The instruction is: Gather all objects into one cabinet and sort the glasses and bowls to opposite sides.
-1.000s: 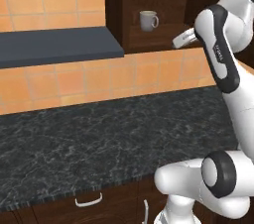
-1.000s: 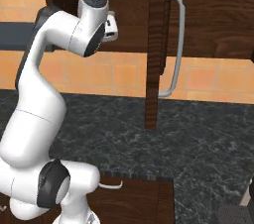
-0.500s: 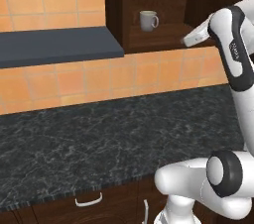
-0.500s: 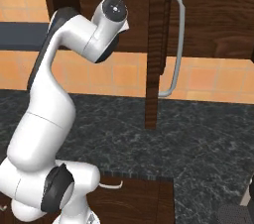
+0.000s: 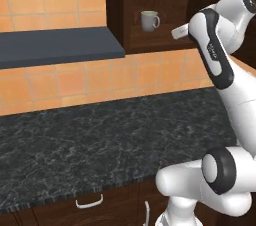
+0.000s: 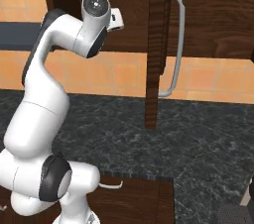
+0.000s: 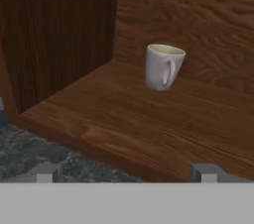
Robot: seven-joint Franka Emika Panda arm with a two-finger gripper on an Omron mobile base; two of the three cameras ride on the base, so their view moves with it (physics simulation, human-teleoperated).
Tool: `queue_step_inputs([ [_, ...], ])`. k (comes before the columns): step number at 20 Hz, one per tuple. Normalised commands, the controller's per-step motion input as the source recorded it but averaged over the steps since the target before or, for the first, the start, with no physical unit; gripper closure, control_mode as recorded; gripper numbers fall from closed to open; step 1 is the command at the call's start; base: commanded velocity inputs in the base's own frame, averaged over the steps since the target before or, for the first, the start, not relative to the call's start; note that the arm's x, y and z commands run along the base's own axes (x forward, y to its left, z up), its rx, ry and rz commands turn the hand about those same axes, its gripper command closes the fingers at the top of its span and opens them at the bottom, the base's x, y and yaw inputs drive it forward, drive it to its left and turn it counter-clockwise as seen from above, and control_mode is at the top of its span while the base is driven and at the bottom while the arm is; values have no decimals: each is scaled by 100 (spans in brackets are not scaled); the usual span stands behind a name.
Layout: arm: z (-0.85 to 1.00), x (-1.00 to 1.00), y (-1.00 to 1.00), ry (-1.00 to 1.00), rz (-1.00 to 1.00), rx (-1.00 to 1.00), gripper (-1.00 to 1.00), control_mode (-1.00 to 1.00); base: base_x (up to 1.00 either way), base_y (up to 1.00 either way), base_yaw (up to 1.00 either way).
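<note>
In the left base view, a pale grey-beige cylindrical mug (image 5: 149,20) stands upright on the floor of the open dark brown wooden wall cabinet (image 5: 165,0), toward its left side and near the back, with its handle turned to the right. To the left of the cabinet, a flat dark grey shelf (image 5: 55,46) juts out from the orange tiled wall (image 5: 75,77). Below lies the black speckled stone table (image 5: 100,140), and under its front edge is a brown drawer front with a small white handle (image 5: 89,202). The white arm reaches up at the right, its hand at the cabinet's opening.

In the right base view, the cabinet's tall door (image 6: 158,44) stands open, seen edge-on, with its long curved white handle (image 6: 174,44) on the right face. The arm's wrist is raised just left of the door, at the level of the cabinet floor.

In the hand view, the mug (image 7: 163,67) sits upright on the wooden cabinet floor (image 7: 124,124), near the back wall, apart from the left wall, its handle facing the camera. The gripper (image 7: 126,172) shows two small grey finger tips (image 7: 45,172) spread wide apart at the bottom, holding nothing, in front of the cabinet floor's front edge and well short of the mug.
</note>
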Motion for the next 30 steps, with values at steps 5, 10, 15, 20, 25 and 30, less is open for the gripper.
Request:
queue_step_inputs([
  [5,28,67,0,0,-5,12,-100,-100,0,0,0],
  [10,0,3,0,1,0,0,-100,-100,0,0,0],
  [15,-14,10,2,0,0,0,-100,-100,0,0,0],
  [20,-15,29,10,0,0,0,-100,-100,0,0,0],
  [25,0,48,5,-1,0,0,-100,-100,0,0,0],
  [30,0,41,2,0,-1,0,-100,-100,0,0,0],
])
